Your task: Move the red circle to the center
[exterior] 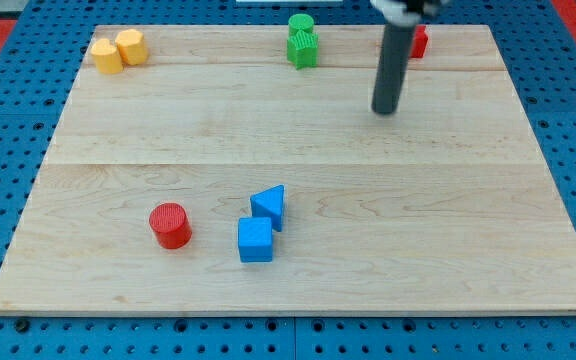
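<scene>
Red circle (170,225) sits low on the wooden board (298,290), toward the view's left, standing free with bare wood all round it. Nothing touches it. Nearest neighbours lie to its right: a blue cube (255,240) and, just above and against that, a blue triangular block (269,207). The two blues look to be touching each other; both are apart from the red circle.

Along the view's top edge you have two yellow blocks (119,51) pressed side by side at the left, two green blocks near the middle, a star with a round one behind it, and a red block (419,41) mostly hidden behind the rod, shape not readable.

My tip (385,110) is in the upper right of the board, just below that hidden red block and clear of it. It is well apart from the red circle, less than half the board diagonal away. There is no pincer on this rig, only the straight rod, so nothing spreads or pinches; contact is by pushing alone.

Judgement: the push has not begun. The centre lies up and to the right of the red circle, so you would want the tip brought round to its lower-left side first. Coming straight across from where it stands puts the tip on the wrong face.

Risk, as I read it: the blue pair sits close to the circle's right. A push angled too flat could run the circle into them, so favour a steeper line.
</scene>
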Robot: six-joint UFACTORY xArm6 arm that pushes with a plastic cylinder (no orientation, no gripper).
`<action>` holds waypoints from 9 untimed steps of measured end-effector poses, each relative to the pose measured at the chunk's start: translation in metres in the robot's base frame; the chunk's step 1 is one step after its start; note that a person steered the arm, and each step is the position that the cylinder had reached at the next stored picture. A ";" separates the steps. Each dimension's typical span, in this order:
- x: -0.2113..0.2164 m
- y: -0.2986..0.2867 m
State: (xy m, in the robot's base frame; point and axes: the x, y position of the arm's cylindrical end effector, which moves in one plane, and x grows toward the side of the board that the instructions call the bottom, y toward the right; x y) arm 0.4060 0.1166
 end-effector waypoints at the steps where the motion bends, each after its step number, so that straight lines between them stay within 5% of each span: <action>1: 0.109 -0.040; 2: 0.178 -0.127; 3: 0.175 -0.224; 6: 0.046 -0.257; 9: 0.012 -0.291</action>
State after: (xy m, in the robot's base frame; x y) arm 0.4177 -0.1745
